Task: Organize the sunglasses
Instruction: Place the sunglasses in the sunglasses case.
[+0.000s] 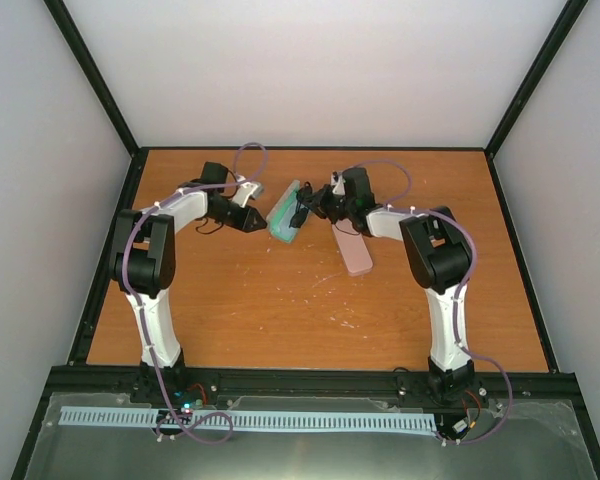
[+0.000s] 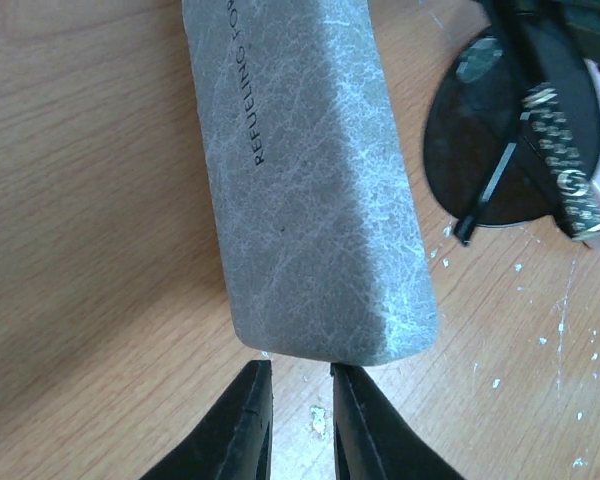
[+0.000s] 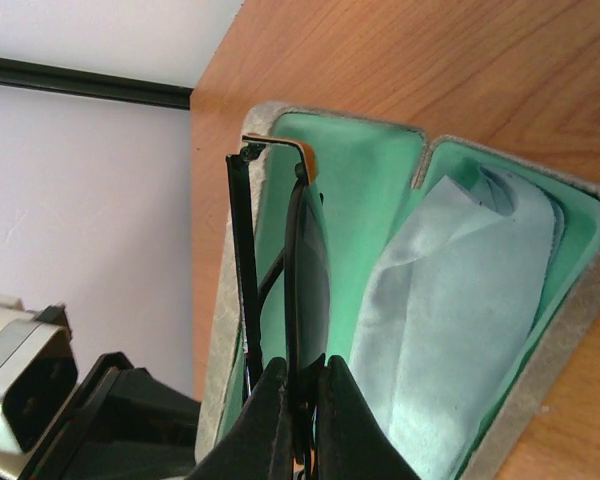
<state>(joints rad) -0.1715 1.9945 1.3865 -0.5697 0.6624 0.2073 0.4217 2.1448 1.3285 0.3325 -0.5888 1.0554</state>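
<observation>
The sunglasses [image 3: 307, 270], black-framed with dark lenses, are folded and held on edge in my right gripper [image 3: 300, 365], which is shut on a lens. They hang over the left half of the open grey case [image 3: 570, 330] with green lining. A light-blue cloth [image 3: 450, 320] lies in the case's right half. In the top view the case [image 1: 283, 222] sits mid-table between both grippers, with my right gripper [image 1: 308, 208] above it. My left gripper [image 2: 300, 368] is empty, its jaws slightly apart, just short of the case's grey end [image 2: 300, 180]. The sunglasses [image 2: 470, 150] also show there.
A closed pink case [image 1: 353, 252] lies on the wooden table [image 1: 280, 310] just right of the grey case, under my right arm. Black frame rails edge the table. Small white specks dot the wood.
</observation>
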